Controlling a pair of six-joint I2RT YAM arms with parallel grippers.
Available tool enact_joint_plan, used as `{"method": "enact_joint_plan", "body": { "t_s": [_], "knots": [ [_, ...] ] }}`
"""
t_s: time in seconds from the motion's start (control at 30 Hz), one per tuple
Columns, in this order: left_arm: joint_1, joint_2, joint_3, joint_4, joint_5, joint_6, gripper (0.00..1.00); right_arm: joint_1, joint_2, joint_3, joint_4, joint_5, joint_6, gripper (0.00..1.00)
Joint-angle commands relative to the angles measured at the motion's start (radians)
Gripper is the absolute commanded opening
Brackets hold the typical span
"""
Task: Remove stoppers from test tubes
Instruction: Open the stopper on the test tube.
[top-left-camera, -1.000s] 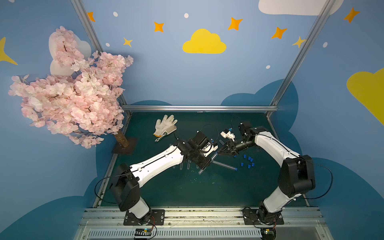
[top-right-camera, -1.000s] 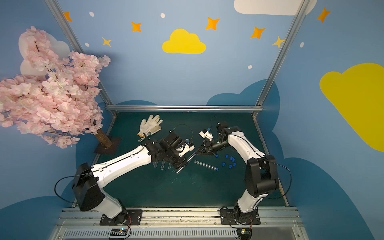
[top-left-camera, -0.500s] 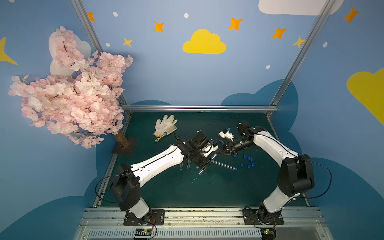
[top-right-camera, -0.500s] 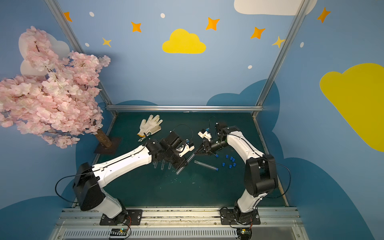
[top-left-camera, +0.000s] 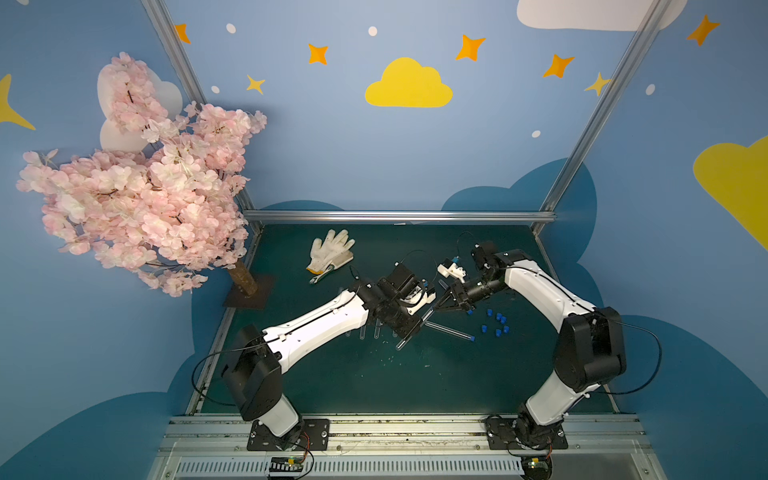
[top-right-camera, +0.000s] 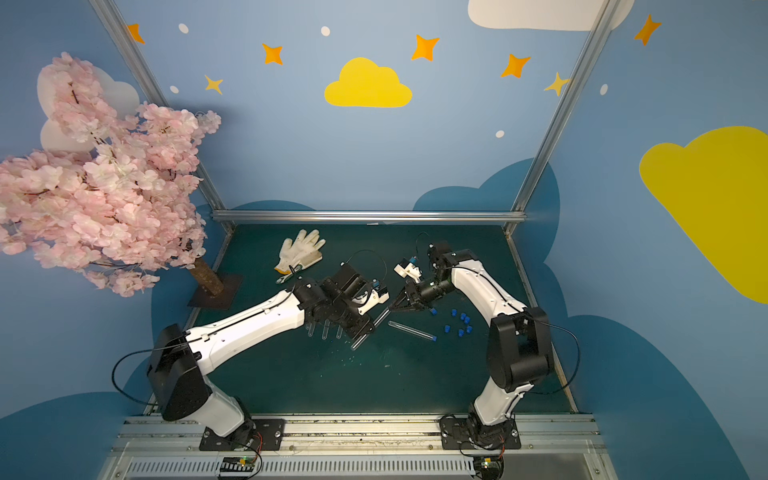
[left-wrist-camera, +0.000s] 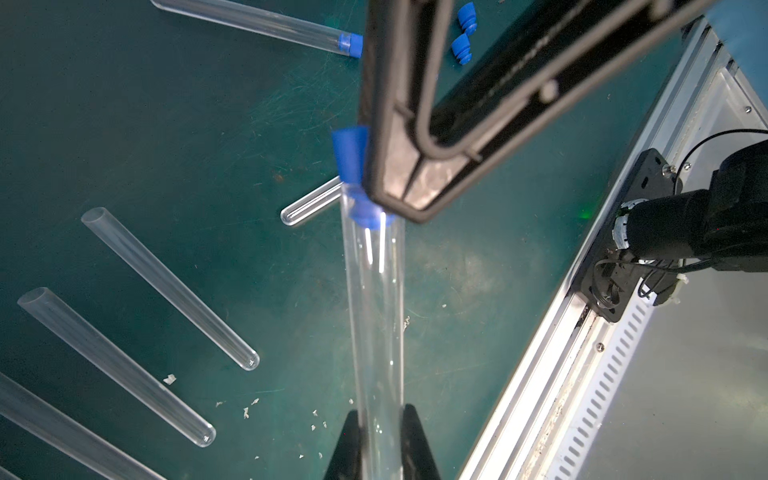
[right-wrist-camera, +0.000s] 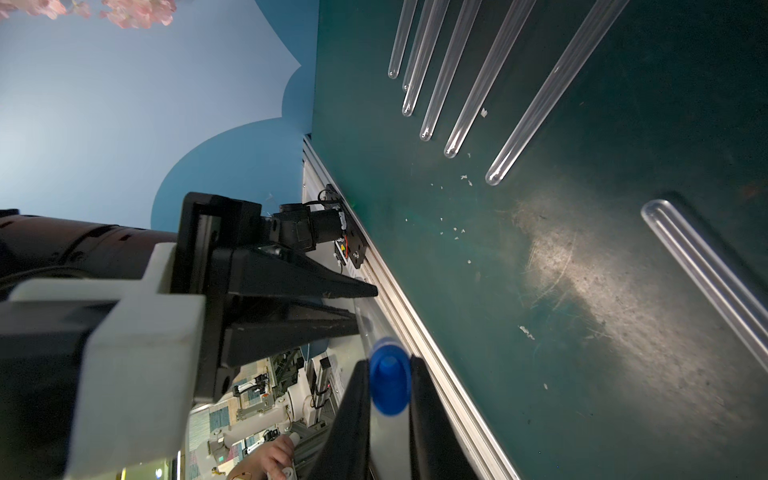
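Blue plastic sits pinched between my right fingers: my right gripper (right-wrist-camera: 390, 401) is clamped on the stopper (right-wrist-camera: 390, 382), one black finger pressed to each side of its round head. That stopper is seated in the mouth of the test tube (left-wrist-camera: 374, 311). My left gripper (left-wrist-camera: 380, 446) clenches the same tube lower down its clear shaft, both fingers tight against the wall.

In both top views my two grippers meet almost tip to tip above the middle of the table (top-left-camera: 374, 382). The tube hangs tilted between them, clear of the green surface, its rounded end poking out past my left fingers toward the near edge.

Just beside that meeting point a capped tube (top-left-camera: 449, 331) lies flat, its blue plug pointing toward the right edge. Beyond it, nearer the right edge and under my right forearm, are the loose stoppers (top-left-camera: 500, 318), scattered close together.

Left of the middle, partly under my left wrist, the empty tubes (left-wrist-camera: 166, 284) lie roughly side by side with open mouths. A white glove (top-left-camera: 330, 251) rests near the far edge.
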Motion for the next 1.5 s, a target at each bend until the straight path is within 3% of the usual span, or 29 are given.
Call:
{"method": "enact_joint_plan", "body": {
  "t_s": [0.0,0.83,1.13,1.47],
  "knots": [
    [-0.002,0.002,-0.009,-0.035,0.009,0.032,0.03,0.002,0.015,0.028,-0.052,0.088,-0.039,0.00],
    [0.014,0.008,-0.068,-0.075,-0.027,0.062,0.03,-0.018,-0.026,0.051,-0.095,0.159,-0.086,0.00],
    [0.016,0.002,-0.085,-0.058,-0.020,0.056,0.03,-0.028,-0.068,0.024,-0.022,0.072,-0.055,0.01],
    [0.016,-0.017,-0.116,-0.041,-0.022,0.046,0.03,-0.052,-0.059,0.012,-0.031,0.093,-0.046,0.00]
  ]
}}
